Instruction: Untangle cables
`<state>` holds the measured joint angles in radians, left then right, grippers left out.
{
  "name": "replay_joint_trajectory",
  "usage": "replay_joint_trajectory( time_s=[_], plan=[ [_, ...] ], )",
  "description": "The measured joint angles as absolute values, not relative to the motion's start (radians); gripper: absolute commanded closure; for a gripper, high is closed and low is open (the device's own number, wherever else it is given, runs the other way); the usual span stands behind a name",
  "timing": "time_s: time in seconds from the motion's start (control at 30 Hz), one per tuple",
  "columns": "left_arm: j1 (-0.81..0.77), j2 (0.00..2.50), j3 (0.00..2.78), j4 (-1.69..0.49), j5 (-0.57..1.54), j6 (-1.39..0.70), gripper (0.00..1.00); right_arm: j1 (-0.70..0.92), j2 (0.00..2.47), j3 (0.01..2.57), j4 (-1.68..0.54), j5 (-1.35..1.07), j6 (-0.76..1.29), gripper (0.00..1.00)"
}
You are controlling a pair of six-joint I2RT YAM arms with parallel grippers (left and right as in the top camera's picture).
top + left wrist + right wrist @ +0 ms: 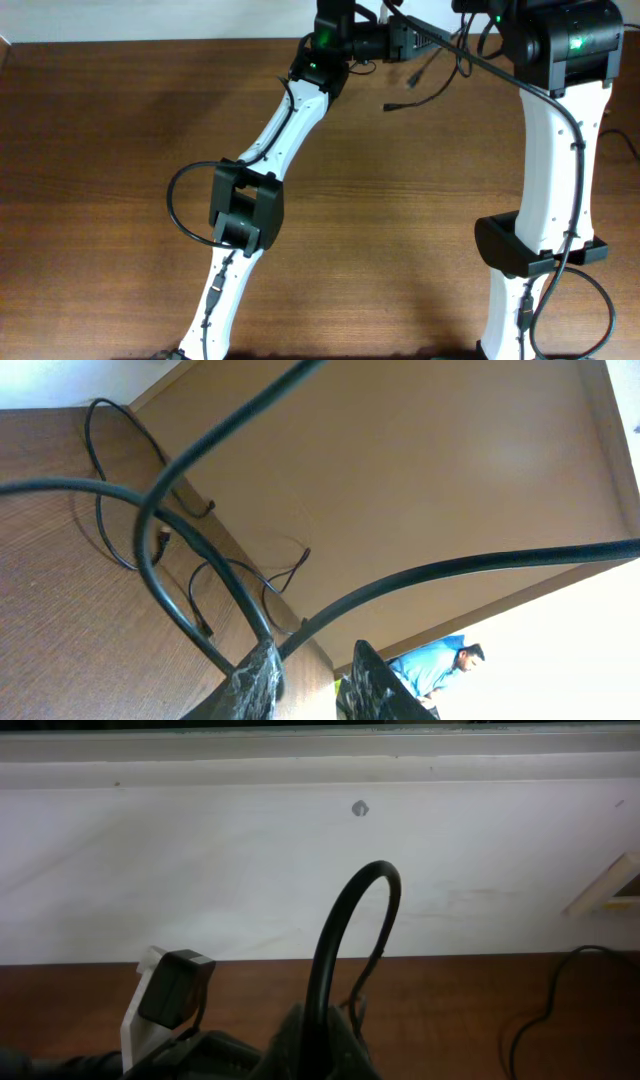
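Thin black cord point(420, 572) drapes over your slightly spread left fingers point(258, 678); your right fingers point(290, 1055) pinch a cord loop point(330, 940). Separate them slowly so no knot tightens.

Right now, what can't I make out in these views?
- Overhead: cables, mostly cut off at the top edge or under the left arm.
- Left wrist: cables lying on the table, crossed by blurred near cords; plugs too small.
- Right wrist: right gripper, cropped by the bottom edge, behind a cable loop.

The left arm point(275, 135) and right arm point(555, 150) have white links, black joints, black wiring and green lights.
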<state>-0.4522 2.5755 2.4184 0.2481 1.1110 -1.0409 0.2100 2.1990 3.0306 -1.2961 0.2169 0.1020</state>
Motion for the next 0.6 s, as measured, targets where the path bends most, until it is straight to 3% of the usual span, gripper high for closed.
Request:
replay_joint_trajectory(
  time_s=[0.6],
  plan=[
    [-0.496,2.576,2.418,0.207,1.089,-1.025,0.68,0.21,2.195,3.031,-1.287,0.193,0.102,0.96]
  ],
)
